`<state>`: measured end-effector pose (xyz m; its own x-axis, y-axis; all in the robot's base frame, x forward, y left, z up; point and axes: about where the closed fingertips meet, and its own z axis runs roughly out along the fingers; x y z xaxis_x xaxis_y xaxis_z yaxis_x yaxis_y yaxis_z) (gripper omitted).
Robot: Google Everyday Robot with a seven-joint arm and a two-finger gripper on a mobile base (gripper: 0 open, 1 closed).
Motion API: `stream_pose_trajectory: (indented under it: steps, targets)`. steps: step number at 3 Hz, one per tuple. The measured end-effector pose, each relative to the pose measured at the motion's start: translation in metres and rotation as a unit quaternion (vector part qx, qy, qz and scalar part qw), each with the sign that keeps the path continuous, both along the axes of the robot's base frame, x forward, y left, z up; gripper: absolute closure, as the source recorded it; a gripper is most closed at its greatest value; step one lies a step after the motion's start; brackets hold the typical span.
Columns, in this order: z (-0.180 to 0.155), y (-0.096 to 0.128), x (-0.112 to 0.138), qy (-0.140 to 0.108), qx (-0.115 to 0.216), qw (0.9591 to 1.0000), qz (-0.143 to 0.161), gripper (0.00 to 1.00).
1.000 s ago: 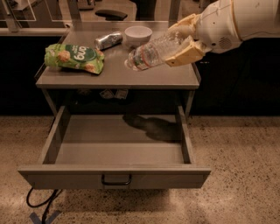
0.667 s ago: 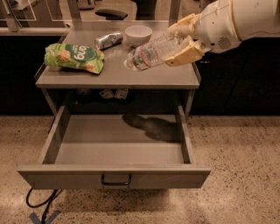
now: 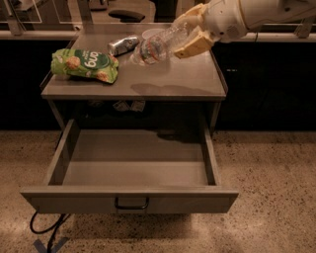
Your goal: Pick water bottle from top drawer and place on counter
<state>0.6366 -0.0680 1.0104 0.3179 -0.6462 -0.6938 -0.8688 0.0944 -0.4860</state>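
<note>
Water bottle (image 3: 154, 48): clear, crinkled plastic, in the upper middle of the frame. It is tilted, with its narrow end pointing down and left and its other end up and right inside the claw.
Claw (image 3: 181, 36): at the upper right of centre, closed around the bottle, one tan finger above it and one below. The white arm (image 3: 247, 12) runs off the top right corner.
Bottle's place: raised over the rear middle of the bench (image 3: 173, 79), with its shadow on the bench surface below it. I cannot tell if its low end touches the surface.
Silver can (image 3: 123, 44): lying on its side on the bench, just left of the bottle's low end.
White bowl (image 3: 152, 33): at the back of the bench, mostly hidden behind the bottle.
Green snack bag (image 3: 85, 64): lying flat on the left part of the bench, well apart from the bottle.
Top drawer (image 3: 74, 200): pulled fully out below the bench in the lower half of the frame, with its black handle (image 3: 132, 203) on the front panel.
Black cable (image 3: 47, 230): on the speckled floor at the lower left.
</note>
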Motion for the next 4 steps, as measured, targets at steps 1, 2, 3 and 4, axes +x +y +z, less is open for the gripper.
stream_pose_trajectory:
  steps: [1,2,3,4]
  targets:
    - [0.003,0.010,0.045,-0.022,-0.006,0.9997,-0.006,1.00]
    - [0.003,0.005,0.077,-0.049,-0.057,0.9964,-0.040,1.00]
    - [0.001,-0.007,0.092,-0.048,-0.155,0.9827,-0.089,1.00]
    - [-0.010,-0.034,0.108,-0.015,-0.261,0.9539,-0.147,1.00]
